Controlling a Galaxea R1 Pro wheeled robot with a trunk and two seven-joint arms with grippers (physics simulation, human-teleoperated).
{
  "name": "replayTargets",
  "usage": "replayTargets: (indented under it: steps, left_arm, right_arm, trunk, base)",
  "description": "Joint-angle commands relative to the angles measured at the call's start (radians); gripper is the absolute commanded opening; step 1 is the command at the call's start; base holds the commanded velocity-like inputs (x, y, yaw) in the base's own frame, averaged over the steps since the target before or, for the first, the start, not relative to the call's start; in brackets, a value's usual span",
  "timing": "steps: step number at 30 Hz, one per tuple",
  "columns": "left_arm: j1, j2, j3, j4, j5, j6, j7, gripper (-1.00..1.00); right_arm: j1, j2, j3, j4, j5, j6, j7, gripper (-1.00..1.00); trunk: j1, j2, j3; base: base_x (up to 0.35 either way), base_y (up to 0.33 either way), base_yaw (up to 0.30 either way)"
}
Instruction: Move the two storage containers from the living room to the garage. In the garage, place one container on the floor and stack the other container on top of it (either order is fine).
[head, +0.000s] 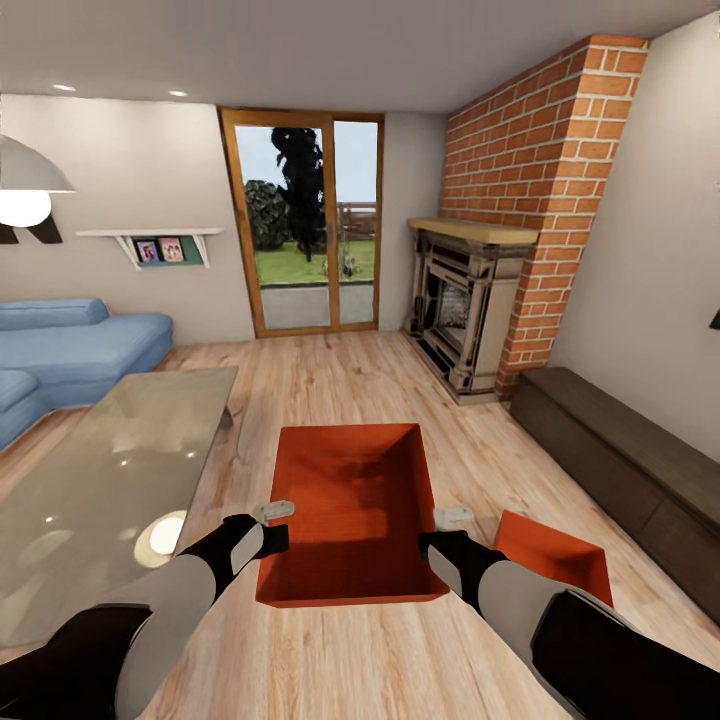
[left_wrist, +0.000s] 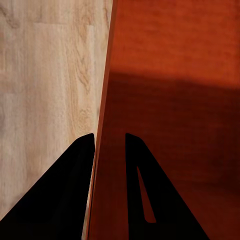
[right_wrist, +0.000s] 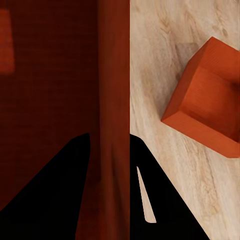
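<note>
Head view: in the living room, a bin (head: 352, 510) sits between both arms above the wood floor (head: 330, 380), just off the glass table's (head: 110, 470) right edge. The left gripper (head: 272, 512) meets its left wall and the right gripper (head: 452, 518) its right wall, a two-sided hold that would keep the wide bin level for carrying. The second bin (head: 555, 555) lies on the floor just right of the right arm, near the low cabinet (head: 630, 470).

Left wrist view: the left gripper's fingers (left_wrist: 75, 165) straddle the bin's thin wall, one outside over the floor, one inside; jaws clenched on the wall.

Right wrist view: the right gripper's fingers (right_wrist: 145, 170) likewise clasp the opposite wall. The second bin (right_wrist: 205, 100) lies on the planks beyond, apart.
</note>
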Motion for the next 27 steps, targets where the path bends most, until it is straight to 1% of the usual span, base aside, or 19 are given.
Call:
replayTargets:
  steps: [1,16,21,27]
  left_arm:
    - [0.000,-0.001,0.019,-0.001,-0.008,0.006,0.010,-1.00]
    - [0.000,-0.001,0.018,-0.001,-0.008,0.006,0.010,-1.00]
    - [0.000,-0.001,0.019,-0.001,-0.008,0.006,0.010,-1.00]
    - [0.000,-0.001,0.019,-0.001,-0.008,0.006,0.010,-1.00]
  right_arm:
    - [-0.001,0.001,0.020,-0.021,-0.001,0.006,-0.004,-1.00]
    - [-0.001,0.000,0.021,-0.021,-0.001,0.006,-0.003,-1.00]
    - [-0.001,0.001,0.020,-0.021,-0.002,0.007,-0.002,-1.00]
    - [-0.001,0.001,0.021,-0.021,-0.002,0.007,-0.002,-1.00]
  trunk:
    - [0.001,-0.002,-0.001]
    - [0.001,-0.002,0.023]
    - [0.001,-0.002,0.025]
    - [0.001,-0.002,0.025]
  base:
    - [0.000,0.000,0.000]
    - [0.000,0.000,0.000]
    - [0.000,0.000,0.000]
    - [0.000,0.000,0.246]
